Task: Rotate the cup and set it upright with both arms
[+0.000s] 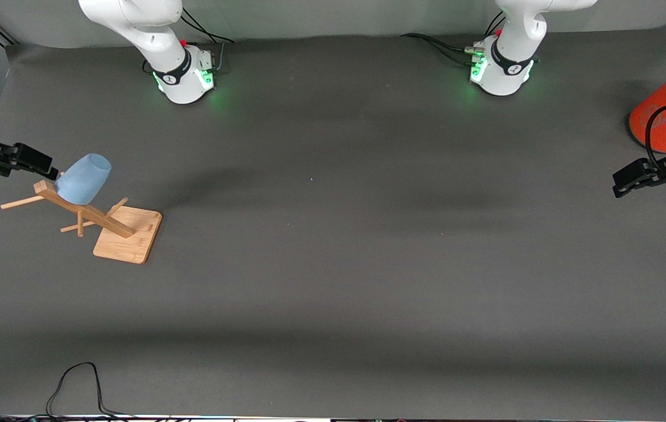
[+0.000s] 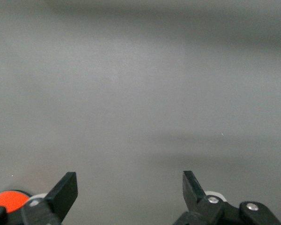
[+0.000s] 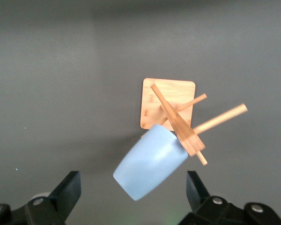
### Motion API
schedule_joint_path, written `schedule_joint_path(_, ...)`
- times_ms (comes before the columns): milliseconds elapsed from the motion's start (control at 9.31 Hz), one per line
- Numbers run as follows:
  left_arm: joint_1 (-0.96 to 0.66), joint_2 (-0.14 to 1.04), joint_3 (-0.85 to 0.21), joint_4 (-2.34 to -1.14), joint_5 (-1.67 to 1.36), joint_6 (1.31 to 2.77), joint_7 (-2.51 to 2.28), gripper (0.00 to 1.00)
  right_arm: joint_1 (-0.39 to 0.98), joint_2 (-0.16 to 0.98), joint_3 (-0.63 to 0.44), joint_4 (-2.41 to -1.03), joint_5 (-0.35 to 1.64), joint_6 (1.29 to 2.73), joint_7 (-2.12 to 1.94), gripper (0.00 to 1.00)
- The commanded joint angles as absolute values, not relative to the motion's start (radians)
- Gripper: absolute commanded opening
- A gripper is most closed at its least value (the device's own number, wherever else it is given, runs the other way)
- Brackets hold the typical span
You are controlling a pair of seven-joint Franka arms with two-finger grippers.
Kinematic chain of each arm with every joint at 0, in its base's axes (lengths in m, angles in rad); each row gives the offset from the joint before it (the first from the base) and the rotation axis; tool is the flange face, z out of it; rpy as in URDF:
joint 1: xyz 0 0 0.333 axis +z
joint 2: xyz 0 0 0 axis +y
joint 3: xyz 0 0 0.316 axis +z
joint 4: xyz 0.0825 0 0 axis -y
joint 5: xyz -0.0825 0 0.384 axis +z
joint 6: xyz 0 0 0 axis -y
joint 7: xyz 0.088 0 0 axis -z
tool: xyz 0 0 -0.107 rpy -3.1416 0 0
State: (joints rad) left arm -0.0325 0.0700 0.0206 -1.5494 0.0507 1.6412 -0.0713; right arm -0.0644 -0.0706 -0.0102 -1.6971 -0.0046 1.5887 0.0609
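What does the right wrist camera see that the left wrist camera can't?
Only the right wrist view shows the light-blue cup hung upside down on a peg of the wooden rack, with the right tool open above it. Only the left wrist view shows a bit of the orange-red cylinder beside the open left tool, over bare table. Both show the grey table and two black fingers spread apart.

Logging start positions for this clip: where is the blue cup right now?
The light-blue cup hangs upside down and tilted on a peg of the wooden rack, at the right arm's end of the table, with the open right pincer right beside it.
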Motion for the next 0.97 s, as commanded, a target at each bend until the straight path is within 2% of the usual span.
schedule_joint_path(0, -0.032, 0.063, 0.02, -1.562, 0.044, 1.651, -0.054, 1.0, -0.069, -0.204, -0.05, -1.847, -0.012, 1.638, 0.054, 1.0)
schedule_joint_path(322, -0.029, 0.064, 0.021, -1.562, 0.052, 1.655, -0.054, 1.0, -0.069, -0.203, -0.066, -1.848, 0.001, 1.635, 0.125, 1.0)
schedule_joint_path(644, -0.031, 0.066, 0.021, -1.563, 0.054, 1.667, -0.054, 1.0, -0.055, -0.203, -0.063, -1.85, 0.044, 1.6, 0.527, 1.0)
schedule_joint_path(859, -0.037, 0.069, 0.02, -1.563, 0.054, 1.667, -0.054, 1.0, -0.035, -0.186, -0.063, -1.877, 0.044, 1.636, 0.639, 1.0)
